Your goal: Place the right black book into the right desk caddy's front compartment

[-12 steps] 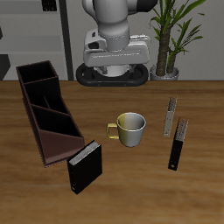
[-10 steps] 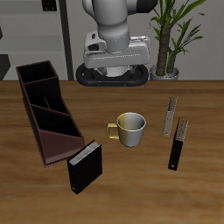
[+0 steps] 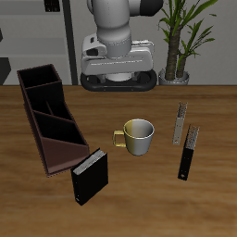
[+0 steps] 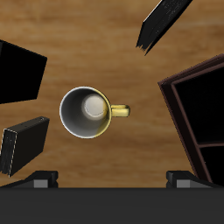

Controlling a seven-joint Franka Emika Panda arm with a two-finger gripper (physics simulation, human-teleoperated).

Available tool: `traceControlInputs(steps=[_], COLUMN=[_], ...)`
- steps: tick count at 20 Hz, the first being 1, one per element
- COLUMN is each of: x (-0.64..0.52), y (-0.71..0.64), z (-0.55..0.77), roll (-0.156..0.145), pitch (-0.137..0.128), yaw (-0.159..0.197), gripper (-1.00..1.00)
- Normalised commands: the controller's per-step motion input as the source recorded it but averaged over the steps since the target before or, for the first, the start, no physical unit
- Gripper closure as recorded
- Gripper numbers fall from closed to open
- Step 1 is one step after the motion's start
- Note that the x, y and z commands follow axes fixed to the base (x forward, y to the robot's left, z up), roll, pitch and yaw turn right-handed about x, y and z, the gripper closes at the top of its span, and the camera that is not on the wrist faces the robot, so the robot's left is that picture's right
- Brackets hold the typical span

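The right black book (image 3: 90, 176) stands upright near the table's front edge, just in front of the right desk caddy (image 3: 46, 139). The caddy is a long maroon-brown box with slanted partitions and nothing in it. My gripper (image 3: 116, 76) hangs high at the back of the table, far from both, behind the mug. In the wrist view the book (image 4: 164, 22) and the caddy (image 4: 194, 109) both show. My gripper (image 4: 112, 179) is open and empty, with its fingertips (image 4: 39, 179) wide apart.
A yellow mug (image 3: 138, 136) stands mid-table, right under the wrist camera (image 4: 87, 111). A slim black book (image 3: 188, 153) and a small grey book (image 3: 180, 122) stand to the right of the mug. A potted plant (image 3: 180, 42) stands at the back.
The arm's hand has shifted slightly down and sideways at the back of the table. Nothing on the table has moved.
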Motion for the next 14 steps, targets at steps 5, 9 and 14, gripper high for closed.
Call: traceControlInputs(steps=[5,9,14], x=[0.36,0.29,0.3], y=[-0.35,-0.27,-0.25], z=[0.12,0.12,0.05], roll=[-0.068,-0.045,-0.035], pitch=[-0.023,-0.054,-0.028], yaw=[0.005,-0.005,0.009], gripper=[-1.0,-1.0,-1.0])
